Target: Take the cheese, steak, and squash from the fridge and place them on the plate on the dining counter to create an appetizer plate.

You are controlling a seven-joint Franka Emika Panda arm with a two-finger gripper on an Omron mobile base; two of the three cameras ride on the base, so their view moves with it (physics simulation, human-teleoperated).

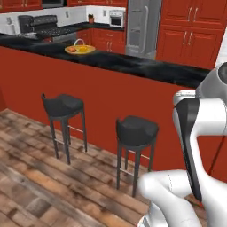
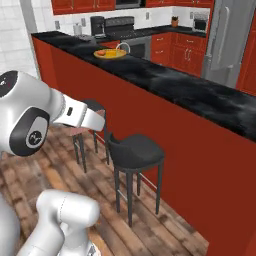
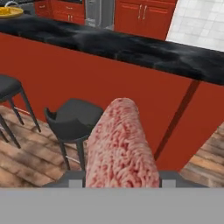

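In the hand view the steak [image 3: 120, 144], a pinkish-red slab with paler streaks, stands up between the fingers of my gripper [image 3: 122, 181], which is shut on it. The steak hides most of the fingertips. I am on the stool side of the dining counter [image 1: 133, 66], facing its red front panel. Far to the left on its black top sits the plate [image 1: 80, 50] [image 2: 110, 53] [image 3: 8, 12], with small orange and yellow pieces on it that I cannot name. Beyond the counter stands the grey fridge [image 1: 142, 26] [image 2: 227, 40], its doors closed.
Two black stools [image 1: 63, 106] [image 1: 136, 128] stand against the counter's front, and one stool [image 3: 74, 116] is just below and left of the steak. Red cabinets [image 1: 190, 31] and a stove [image 1: 42, 24] line the far wall. The floor is wood planks.
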